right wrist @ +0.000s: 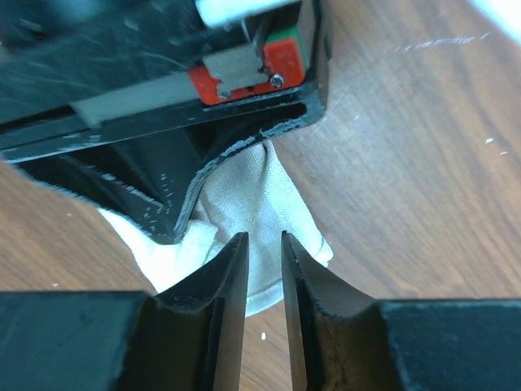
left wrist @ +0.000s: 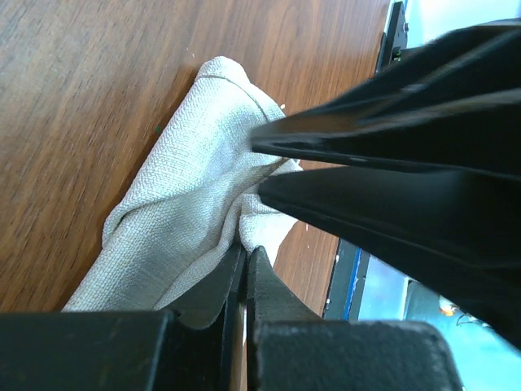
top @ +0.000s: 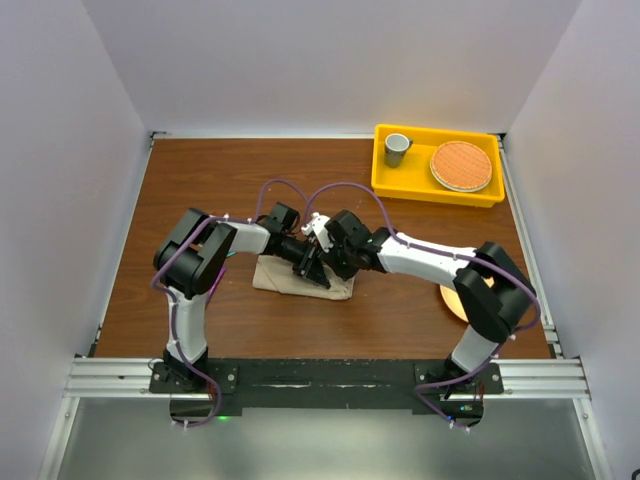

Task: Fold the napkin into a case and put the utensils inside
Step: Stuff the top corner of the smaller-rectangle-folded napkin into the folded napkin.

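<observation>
The napkin (top: pixel 300 280) is lying bunched into a short, loosely folded strip on the wooden table (top: pixel 200 190), near the middle and a little toward the near edge, with both arms meeting over it. In the left wrist view the cloth (left wrist: pixel 187 187) is running away from the camera in soft rolled folds. The left gripper (left wrist: pixel 246 254) is pinching the near edge of it, jaws pressed together on the fabric. The right gripper (right wrist: pixel 264 240) is pointing down at the cloth (right wrist: pixel 260 204) from the opposite side, its fingers standing a narrow slit apart with fabric showing at the tips. They are not clamping a fold. The two grippers are sitting just beside each other. Farther out, a peach plate (top: pixel 452 300) is lying partly hidden under the right arm, and a yellow tray (top: pixel 385 185) at the far right corner is holding a grey cup (top: pixel 397 148) and a round orange disc (top: pixel 461 165).
</observation>
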{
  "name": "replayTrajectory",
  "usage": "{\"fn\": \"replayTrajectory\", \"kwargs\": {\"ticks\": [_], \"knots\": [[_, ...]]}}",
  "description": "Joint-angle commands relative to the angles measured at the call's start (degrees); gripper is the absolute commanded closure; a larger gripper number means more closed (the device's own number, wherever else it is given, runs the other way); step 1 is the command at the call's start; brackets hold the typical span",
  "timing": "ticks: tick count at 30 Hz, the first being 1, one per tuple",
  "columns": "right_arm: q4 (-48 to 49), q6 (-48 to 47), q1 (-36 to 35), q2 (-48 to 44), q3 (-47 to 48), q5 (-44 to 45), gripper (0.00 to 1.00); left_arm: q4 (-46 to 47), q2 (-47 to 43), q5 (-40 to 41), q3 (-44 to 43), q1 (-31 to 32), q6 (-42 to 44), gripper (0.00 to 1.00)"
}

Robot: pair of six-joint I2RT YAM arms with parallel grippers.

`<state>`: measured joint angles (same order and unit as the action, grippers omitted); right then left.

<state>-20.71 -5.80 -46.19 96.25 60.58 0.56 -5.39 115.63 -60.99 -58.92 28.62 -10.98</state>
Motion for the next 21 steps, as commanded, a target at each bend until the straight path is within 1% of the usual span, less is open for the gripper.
{"fn": "replayTrajectory", "kwargs": {"ticks": [1,7,11,12,14,21], "knots": [[-0.65,0.00,-0.39,2.36,1.47,0.50,0.72,-0.50,2.05,5.62,-0.32,-0.76,1.32,1.00],[-0.21,-0.44,-0.56,4.56,1.47,0.59,0.74,-0.15,2.23,5.71,-0.32,-0.76,1.23,1.00],[-0.82,-0.35,-0.56,4.22,2.09,1.02,0.85,-0.06,2.23,5.62,-0.32,-0.85,1.14,1.00],[-1.00,-0.26,-0.65,3.86,2.35,1.20,0.92,-0.15,2.23,5.71,-0.32,-0.85,1.14,1.00],[-1.70,-0.17,-0.56,2.99,3.14,1.29,1.00,0.03,2.23,5.71,-0.32,-0.85,0.97,1.00],[-4.60,0.44,-0.56,-0.70,5.43,-0.11,1.00,0.03,2.32,6.23,-0.50,-1.02,0.88,1.00]]}}
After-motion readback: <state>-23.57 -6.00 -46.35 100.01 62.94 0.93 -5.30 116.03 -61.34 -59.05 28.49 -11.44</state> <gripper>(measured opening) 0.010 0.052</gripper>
